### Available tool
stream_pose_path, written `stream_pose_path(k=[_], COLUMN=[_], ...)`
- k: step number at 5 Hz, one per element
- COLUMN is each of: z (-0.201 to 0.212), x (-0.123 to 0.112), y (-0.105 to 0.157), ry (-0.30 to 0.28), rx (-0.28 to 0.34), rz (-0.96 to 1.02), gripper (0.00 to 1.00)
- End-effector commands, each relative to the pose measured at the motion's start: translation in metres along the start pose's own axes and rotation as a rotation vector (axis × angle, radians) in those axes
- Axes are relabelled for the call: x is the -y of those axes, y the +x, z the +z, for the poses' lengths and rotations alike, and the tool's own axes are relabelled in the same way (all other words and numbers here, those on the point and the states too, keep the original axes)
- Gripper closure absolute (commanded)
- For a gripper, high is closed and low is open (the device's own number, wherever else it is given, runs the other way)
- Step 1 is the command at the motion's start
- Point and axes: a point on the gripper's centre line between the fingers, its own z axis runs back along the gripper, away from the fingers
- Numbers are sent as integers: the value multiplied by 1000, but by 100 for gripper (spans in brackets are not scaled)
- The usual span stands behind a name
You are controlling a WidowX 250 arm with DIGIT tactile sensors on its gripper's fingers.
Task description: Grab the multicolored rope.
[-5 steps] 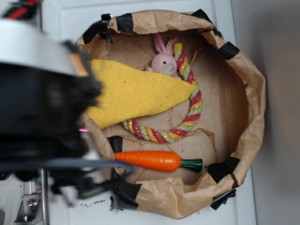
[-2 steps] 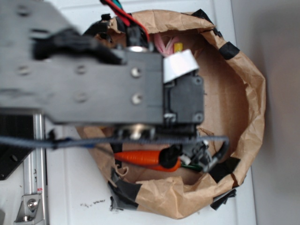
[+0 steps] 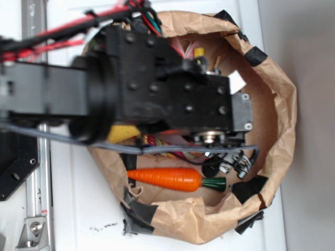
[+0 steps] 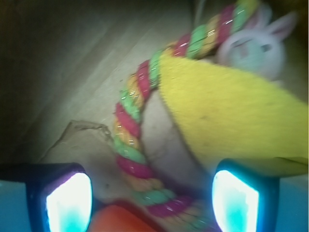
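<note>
A: From the exterior view, what shows?
B: The black arm (image 3: 157,89) covers most of the brown paper bag (image 3: 277,104); only a scrap of the multicolored rope (image 3: 152,141) peeks out under it, above the orange carrot (image 3: 167,179).
A: And the wrist view?
B: The jaws stand wide apart, holding nothing. The rope curves between them, partly under the yellow cloth (image 4: 227,116), with the pink bunny (image 4: 251,50) beyond.
</note>
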Motion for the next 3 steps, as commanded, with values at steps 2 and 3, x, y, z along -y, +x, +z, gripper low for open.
stream_pose_path(k=[2,3], z=[-64,-72], x=[28,33], y=[-8,-17], ry=[-96,-145], rx=[-134,-158], rz=[-147,-193], gripper=[0,100])
